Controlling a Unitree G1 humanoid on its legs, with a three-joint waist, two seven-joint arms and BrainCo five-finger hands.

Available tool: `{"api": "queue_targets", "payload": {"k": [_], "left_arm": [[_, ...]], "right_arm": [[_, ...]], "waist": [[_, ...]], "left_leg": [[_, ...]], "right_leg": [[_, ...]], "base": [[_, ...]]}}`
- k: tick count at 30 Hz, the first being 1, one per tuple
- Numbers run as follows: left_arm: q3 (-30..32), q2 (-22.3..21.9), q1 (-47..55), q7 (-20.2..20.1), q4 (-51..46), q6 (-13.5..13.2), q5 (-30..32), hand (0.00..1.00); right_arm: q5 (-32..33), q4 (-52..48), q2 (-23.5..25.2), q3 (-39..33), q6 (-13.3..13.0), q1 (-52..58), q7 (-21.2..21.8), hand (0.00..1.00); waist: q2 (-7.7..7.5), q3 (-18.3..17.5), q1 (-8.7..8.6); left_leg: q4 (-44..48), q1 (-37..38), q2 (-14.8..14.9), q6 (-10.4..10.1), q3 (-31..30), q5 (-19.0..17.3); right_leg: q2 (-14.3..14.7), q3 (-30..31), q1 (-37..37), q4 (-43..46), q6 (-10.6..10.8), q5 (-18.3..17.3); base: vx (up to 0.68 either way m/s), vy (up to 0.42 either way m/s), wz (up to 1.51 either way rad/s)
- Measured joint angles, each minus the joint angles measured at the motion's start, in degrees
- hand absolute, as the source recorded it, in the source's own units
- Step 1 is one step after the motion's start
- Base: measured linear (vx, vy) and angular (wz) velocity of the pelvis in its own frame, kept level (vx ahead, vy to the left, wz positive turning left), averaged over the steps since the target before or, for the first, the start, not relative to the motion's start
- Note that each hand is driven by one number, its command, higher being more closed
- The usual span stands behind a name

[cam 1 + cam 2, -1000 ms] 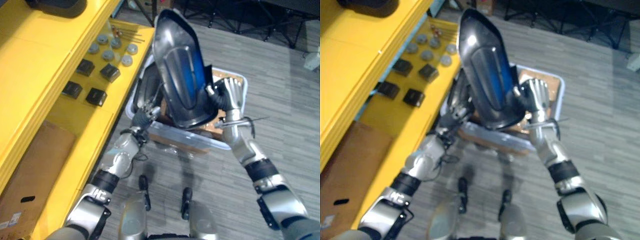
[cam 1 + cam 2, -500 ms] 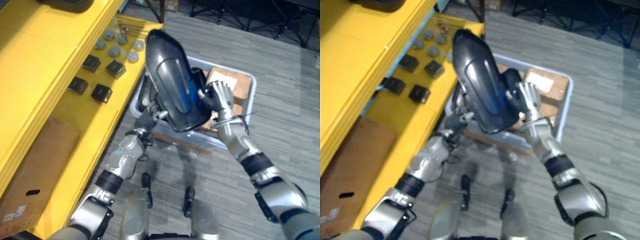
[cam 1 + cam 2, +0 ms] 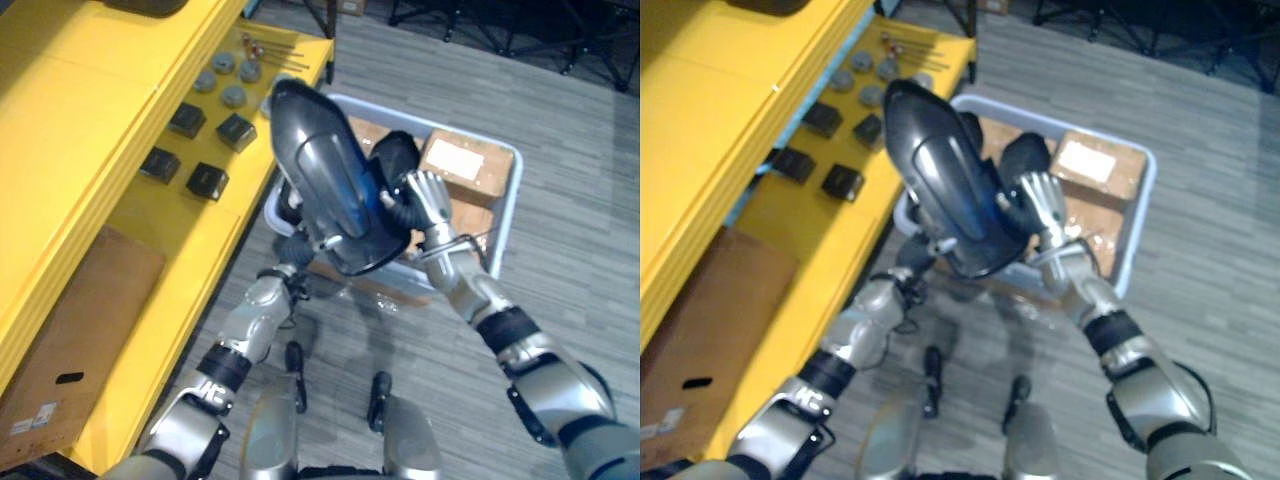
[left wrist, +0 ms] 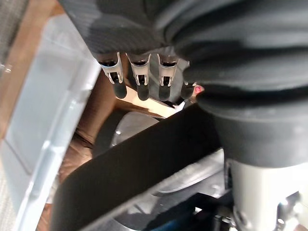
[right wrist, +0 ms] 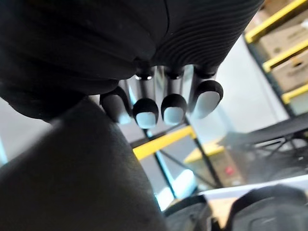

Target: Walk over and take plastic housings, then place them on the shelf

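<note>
Plastic housing (image 3: 330,190) pinned between left hand (image 4: 139,77) and right hand (image 3: 428,200), thumbs hooked over its rims, so it's less likely to slip down into bin (image 3: 505,215)

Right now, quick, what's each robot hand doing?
Left robot hand: open, straight fingers against the dark plastic housing.
Right robot hand: closed, thumb hooked over the housing's other side.

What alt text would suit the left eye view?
The left hand and right hand carry a large dark housing between them above a grey bin of cardboard boxes. On the robot's left, a yellow shelf holds small black blocks and grey discs.
</note>
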Motion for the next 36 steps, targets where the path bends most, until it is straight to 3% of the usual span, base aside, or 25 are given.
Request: {"api": "queue_targets", "payload": {"k": [3, 4, 8, 11, 13, 19, 28, 32, 36], "left_arm": [[-0.13, 0.04, 0.48, 0.44, 0.80, -0.94, 0.02, 0.00], [-0.14, 0.02, 0.84, 0.74, 0.84, -1.46, 0.06, 1.00], [-0.22, -0.05, 2.26, 2.67, 0.88, -2.95, 0.30, 1.00], [-0.28, -0.14, 3.00, 3.40, 0.88, -5.33, 0.30, 1.00], [-0.36, -0.25, 3.64, 4.19, 0.88, -8.39, -0.01, 1.00], [-0.92, -0.26, 4.60, 5.24, 0.84, -12.98, -0.23, 1.00], [-2.39, -0.02, 6.66, 7.13, -2.39, -13.42, -2.26, 1.00], [-3.60, 0.08, 7.14, 7.14, -3.19, -13.45, -2.23, 1.00], [-4.02, 0.13, 9.00, 7.18, -4.61, -13.46, -2.11, 1.00]], "right_arm": [[-0.85, 0.00, 0.56, 0.52, 0.00, 1.64, -0.77, 1.00], [-0.91, 0.00, 0.62, 1.21, 0.00, 1.94, -1.14, 1.00], [-0.92, -0.01, 2.25, 1.66, -0.03, 4.21, -2.44, 1.00], [-0.86, -0.03, 2.98, 1.79, -0.03, 5.33, -3.50, 1.00], [-0.34, -0.31, 3.29, 2.41, -0.03, 5.92, -5.05, 1.00], [1.20, -2.75, 5.75, 2.40, -0.26, 8.57, -8.93, 1.00], [3.54, -7.36, 7.89, 1.42, -0.40, 13.49, -11.54, 1.00], [3.54, -8.63, 8.84, 0.78, -2.60, 16.03, -14.11, 1.00], [3.03, -9.54, 9.00, 0.67, -4.10, 18.22, -15.33, 1.00]], "waist": [[0.00, 0.00, 0.44], [0.00, 0.00, 0.48], [0.00, 0.00, 0.58], [-0.01, 0.00, 0.63], [-0.01, 0.00, 0.67], [-0.13, -0.02, 0.65], [-1.30, 0.21, 0.38], [-2.75, 0.00, 0.17], [-2.84, 0.01, -0.67]], "left_leg": [[-0.10, 0.00, 0.04, -0.04, -0.15, 0.02], [-0.13, 0.00, 0.03, -0.05, -0.16, 0.02], [-0.23, -0.06, -0.05, -0.05, -0.31, 0.02], [-0.25, -0.13, -0.05, -0.07, -0.47, 0.03], [-0.27, -0.13, -0.05, -0.08, -0.47, 0.04], [-0.47, -0.03, 0.00, -0.14, -0.41, 0.10], [-1.18, 1.30, 0.11, -0.23, 0.65, 0.14], [-2.01, 2.22, -0.02, -0.33, 1.12, 0.23], [-2.13, 2.92, -0.13, -0.34, 1.22, 0.21]], "right_leg": [[0.05, -0.21, -0.01, 0.13, -0.12, -0.18], [0.04, -0.22, -0.01, 0.13, -0.13, -0.21], [0.01, -0.33, 0.01, 0.12, -0.08, -0.32], [0.02, -0.44, 0.02, 0.12, -0.08, -0.35], [0.03, -0.44, 0.03, 0.10, -0.08, -0.34], [0.10, -0.43, 0.08, 0.04, -0.08, -0.34], [0.23, 0.61, 0.71, -0.59, 0.00, -0.13], [0.32, 0.95, 1.15, -1.23, -0.03, 0.00], [0.32, 0.94, 2.20, -2.17, 0.12, 0.33]], "base": [[0.00, -0.004, 0.01], [0.00, 0.000, 0.00], [0.00, 0.000, 0.00], [0.00, 0.000, 0.00], [0.00, 0.000, 0.00], [0.00, 0.000, 0.00], [0.00, 0.000, -0.06], [0.01, 0.002, -0.06], [0.00, 0.000, 0.00]]}}
